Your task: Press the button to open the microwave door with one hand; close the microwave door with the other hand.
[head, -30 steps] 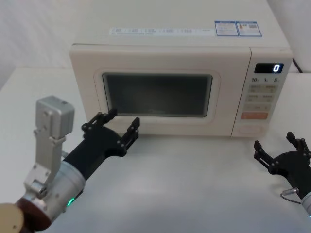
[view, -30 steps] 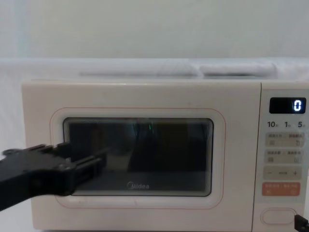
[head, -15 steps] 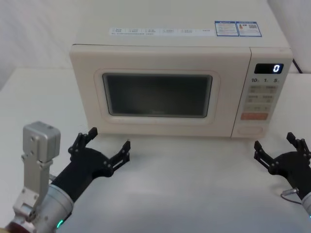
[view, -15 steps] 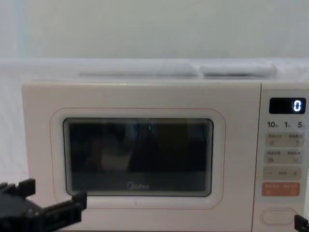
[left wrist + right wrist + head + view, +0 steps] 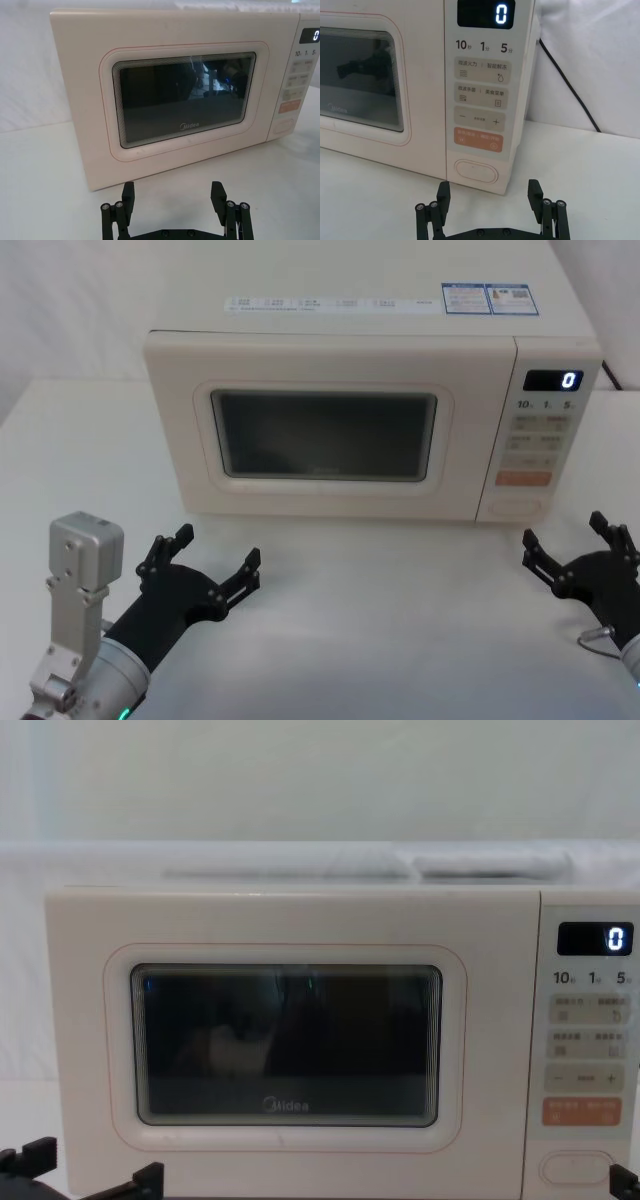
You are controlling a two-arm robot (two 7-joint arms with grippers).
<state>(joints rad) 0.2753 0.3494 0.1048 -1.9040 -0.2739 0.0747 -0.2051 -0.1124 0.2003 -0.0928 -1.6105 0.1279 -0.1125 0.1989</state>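
**Microwave door shut, both grippers low in front, nothing held**

The microwave door sat closed, flush with the oven body, its dark window facing me and the "Midea" logo under the glass in the chest view. The control panel stood to the door's right, its display reading 0. The button, wide and cream, sat at the bottom of that panel, just below the orange key. Nothing touched it.

My left gripper hovered low over the desk, in front of the door's lower left corner and apart from it. Its fingers were spread wide, nothing between them.

My right gripper sat low at the right, in front of the control panel, near the button but clear of it. Its fingers were also spread apart and empty. In the right wrist view the button lay just beyond the gap between them.

A black cable ran down behind the oven on its right side.
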